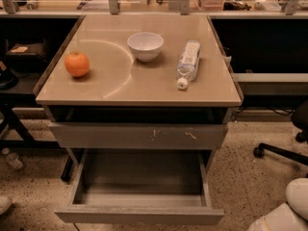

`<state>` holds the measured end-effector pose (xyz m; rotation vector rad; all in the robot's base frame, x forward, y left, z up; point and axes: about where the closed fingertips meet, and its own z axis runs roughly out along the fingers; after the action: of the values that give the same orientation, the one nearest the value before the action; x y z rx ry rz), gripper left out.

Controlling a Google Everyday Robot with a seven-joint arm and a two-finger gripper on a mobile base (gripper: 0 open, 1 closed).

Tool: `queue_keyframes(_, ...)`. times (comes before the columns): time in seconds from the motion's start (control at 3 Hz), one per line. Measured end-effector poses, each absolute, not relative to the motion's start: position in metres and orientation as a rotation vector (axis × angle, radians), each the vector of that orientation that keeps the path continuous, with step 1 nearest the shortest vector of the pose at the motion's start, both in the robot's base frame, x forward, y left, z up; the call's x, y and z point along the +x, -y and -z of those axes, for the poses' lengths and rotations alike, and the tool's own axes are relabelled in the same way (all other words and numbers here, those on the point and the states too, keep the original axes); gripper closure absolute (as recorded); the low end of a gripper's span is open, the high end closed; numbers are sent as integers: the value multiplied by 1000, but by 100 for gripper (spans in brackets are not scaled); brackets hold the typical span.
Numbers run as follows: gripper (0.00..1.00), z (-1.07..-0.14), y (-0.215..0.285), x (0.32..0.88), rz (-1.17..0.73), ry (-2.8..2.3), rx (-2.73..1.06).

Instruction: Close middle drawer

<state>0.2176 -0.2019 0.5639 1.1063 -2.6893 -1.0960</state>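
The middle drawer (139, 214) is pulled far out at the bottom of the small table. Its front is plain and grey, and its grey box interior (142, 177) holds nothing. Above it sits the taller drawer front with pale scratch marks (139, 136), nearly flush under the tabletop. My gripper is not in view. Only a white rounded part of my body or arm (288, 208) shows at the bottom right, to the right of the open drawer and apart from it.
On the tan tabletop (110, 88) lie an orange (77, 64), a white bowl (145, 46) and a plastic water bottle on its side (188, 63). An office chair base (284, 150) stands at the right. A dark desk frame (14, 124) stands at the left.
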Motion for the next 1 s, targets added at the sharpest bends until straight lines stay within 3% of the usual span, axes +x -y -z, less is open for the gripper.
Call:
queue_keyframes(0.33,100,-542,155,251,1158,2804,1113)
queue_keyframes(1.0,100,-524,147,253,1217,2811,1091)
